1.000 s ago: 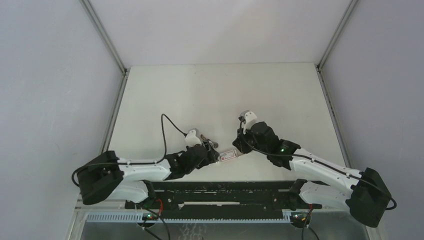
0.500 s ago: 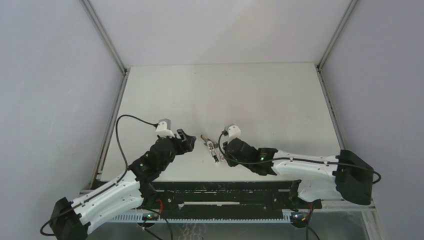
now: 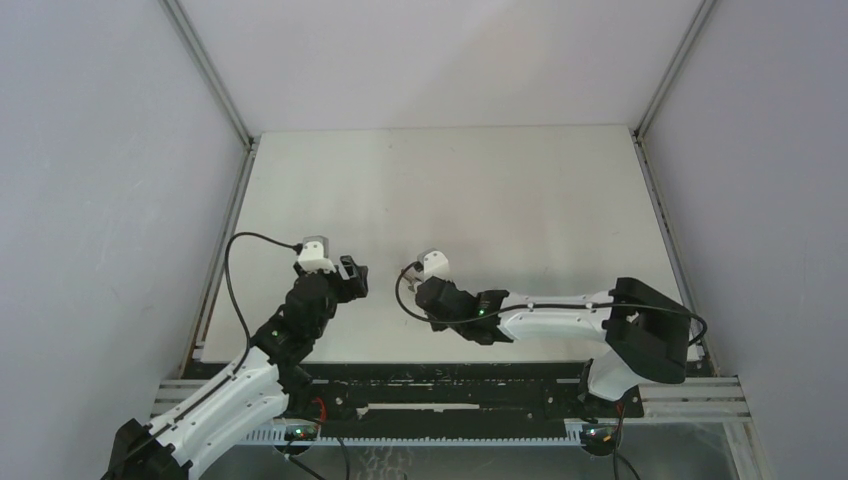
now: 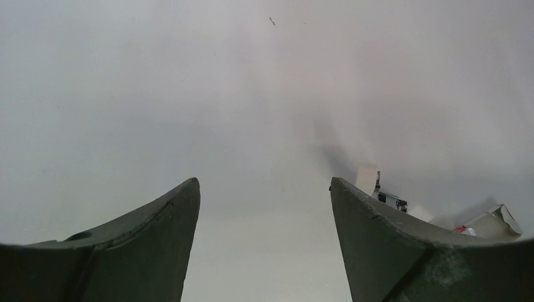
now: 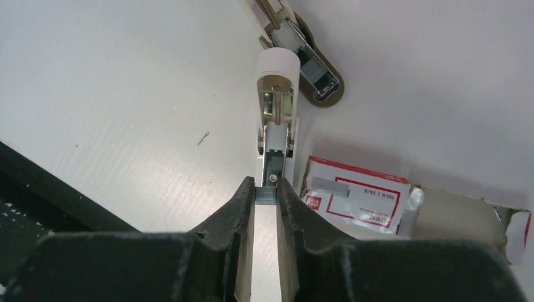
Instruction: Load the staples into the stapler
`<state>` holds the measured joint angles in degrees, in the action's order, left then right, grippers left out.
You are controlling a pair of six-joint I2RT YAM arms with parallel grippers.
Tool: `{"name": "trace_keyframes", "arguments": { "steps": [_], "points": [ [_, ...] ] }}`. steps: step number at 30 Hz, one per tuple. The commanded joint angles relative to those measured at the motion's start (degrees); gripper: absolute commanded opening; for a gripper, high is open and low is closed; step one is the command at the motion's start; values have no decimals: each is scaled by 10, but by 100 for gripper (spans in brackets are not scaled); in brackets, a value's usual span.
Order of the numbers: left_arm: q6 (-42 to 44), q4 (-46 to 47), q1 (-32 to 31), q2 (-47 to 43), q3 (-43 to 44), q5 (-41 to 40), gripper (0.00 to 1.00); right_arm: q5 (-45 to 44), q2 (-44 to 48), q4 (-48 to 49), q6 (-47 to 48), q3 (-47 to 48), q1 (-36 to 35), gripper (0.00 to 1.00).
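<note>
Staples (image 5: 267, 197) pinched in right hand (image 5: 266, 189) — stapler (image 5: 278, 75) just ahead.

I see a red-and-white staple box (image 5: 362, 192) flat on the white table (image 5: 126, 94), its tan tray (image 5: 460, 214) slid partly out. A black rail (image 5: 31, 195) edges the table.

- We look down from high behind the arm bases (image 3: 610, 385), far off, onto the whole table (image 3: 450, 180).
- Our left wrist view sits low, facing across the table past the left gripper (image 4: 264, 185).
- Our right wrist view looks steeply down, very close, past the right gripper (image 5: 266, 184); both wrist views catch the red-and-white box (image 5: 359, 196).
</note>
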<state>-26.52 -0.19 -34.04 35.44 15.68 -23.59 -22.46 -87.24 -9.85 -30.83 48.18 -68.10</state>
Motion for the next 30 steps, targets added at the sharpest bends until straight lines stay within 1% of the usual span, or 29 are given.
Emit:
{"name": "trace_keyframes", "arguments": {
  "steps": [1, 10, 30],
  "points": [
    [33, 28, 3, -10, -15, -3, 81, -17, -29, 14, 0, 35, -10, 14],
    [35, 26, 3, -10, -12, 1, 81, -33, -59, 5, 1, 47, -13, 14],
    [38, 26, 3, -3, -8, 3, 81, -45, -76, -5, 1, 55, -13, 14]
  ]
}}
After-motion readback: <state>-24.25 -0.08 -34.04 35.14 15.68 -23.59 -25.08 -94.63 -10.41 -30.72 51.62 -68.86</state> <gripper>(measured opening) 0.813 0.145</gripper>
